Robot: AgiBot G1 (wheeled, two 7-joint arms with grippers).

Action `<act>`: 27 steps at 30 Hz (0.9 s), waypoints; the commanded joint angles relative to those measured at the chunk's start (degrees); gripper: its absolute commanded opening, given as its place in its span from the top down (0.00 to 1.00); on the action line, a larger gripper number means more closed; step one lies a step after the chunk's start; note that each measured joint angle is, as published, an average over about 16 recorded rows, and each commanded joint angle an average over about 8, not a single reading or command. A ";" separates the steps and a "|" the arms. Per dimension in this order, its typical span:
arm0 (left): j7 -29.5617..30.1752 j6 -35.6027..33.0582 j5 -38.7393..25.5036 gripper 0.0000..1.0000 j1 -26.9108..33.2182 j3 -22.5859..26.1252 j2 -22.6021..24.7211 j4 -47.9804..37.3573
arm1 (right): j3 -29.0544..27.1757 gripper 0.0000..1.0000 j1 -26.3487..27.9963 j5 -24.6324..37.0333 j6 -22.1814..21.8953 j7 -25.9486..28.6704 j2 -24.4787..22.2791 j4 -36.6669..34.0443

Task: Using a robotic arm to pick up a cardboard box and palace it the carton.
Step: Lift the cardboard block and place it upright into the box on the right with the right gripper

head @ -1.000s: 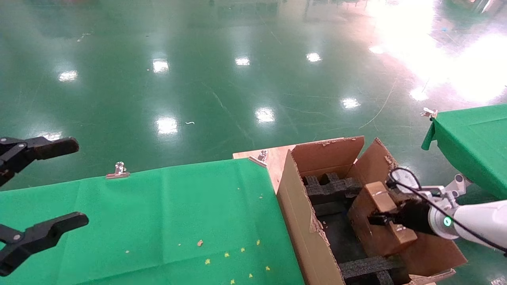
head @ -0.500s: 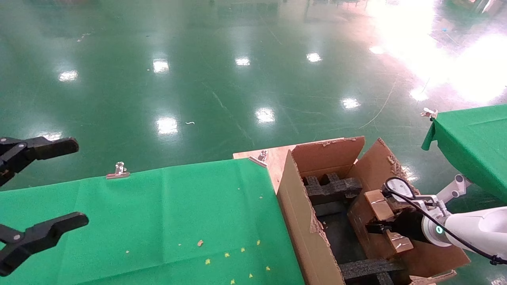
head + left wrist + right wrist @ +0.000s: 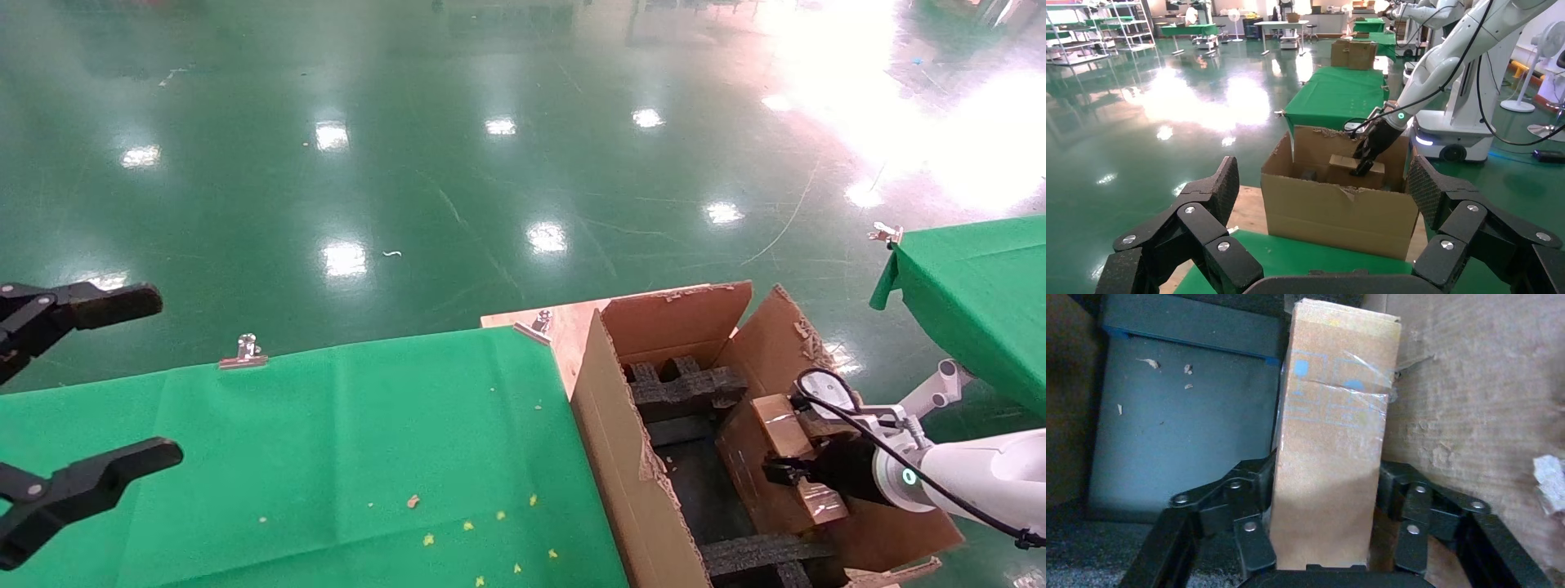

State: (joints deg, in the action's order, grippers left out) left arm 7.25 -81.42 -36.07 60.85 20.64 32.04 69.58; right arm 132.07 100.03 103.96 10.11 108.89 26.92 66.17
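The cardboard box [image 3: 748,465], small, brown and taped, stands on edge inside the carton [image 3: 621,441], against its far-right wall. My right gripper [image 3: 784,472], on the white arm with the green light ring, is shut on it from above. In the right wrist view the black fingers [image 3: 1257,484] clasp both sides of the box [image 3: 1333,429], beside the carton wall [image 3: 1474,404]. My left gripper [image 3: 135,380] is open and empty at the far left over the green table. The left wrist view shows the carton [image 3: 1340,214], the box [image 3: 1352,171] and the right arm's claw.
Black foam blocks [image 3: 686,384] lie in the carton's far end, another [image 3: 760,551] at the near end. The green-clothed table [image 3: 327,457] has metal clips [image 3: 243,353] at its edge. A second green table [image 3: 981,286] stands at the right. The carton's flaps stand up.
My right gripper has lowered the cardboard box deeper into the carton over the last second; it has barely moved since half a second ago. The left arm has not moved.
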 commanded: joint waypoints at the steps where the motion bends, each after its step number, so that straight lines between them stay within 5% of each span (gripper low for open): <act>1: 0.00 0.00 0.00 0.00 0.00 0.00 0.00 0.00 | -0.02 0.00 -0.02 -0.09 0.01 0.07 -0.03 0.00; 17: 0.00 0.00 0.00 0.00 0.00 0.00 0.00 0.00 | -0.72 0.00 4.23 1.35 1.11 -1.36 -2.96 3.77; 27: 0.00 0.00 0.00 0.00 0.00 0.00 0.00 0.00 | -3.96 0.00 13.05 4.85 2.50 -3.76 -6.63 9.85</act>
State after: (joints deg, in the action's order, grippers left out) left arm 7.25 -81.42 -36.06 60.84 20.64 32.04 69.58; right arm 128.25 112.52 108.06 11.44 104.82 21.10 75.56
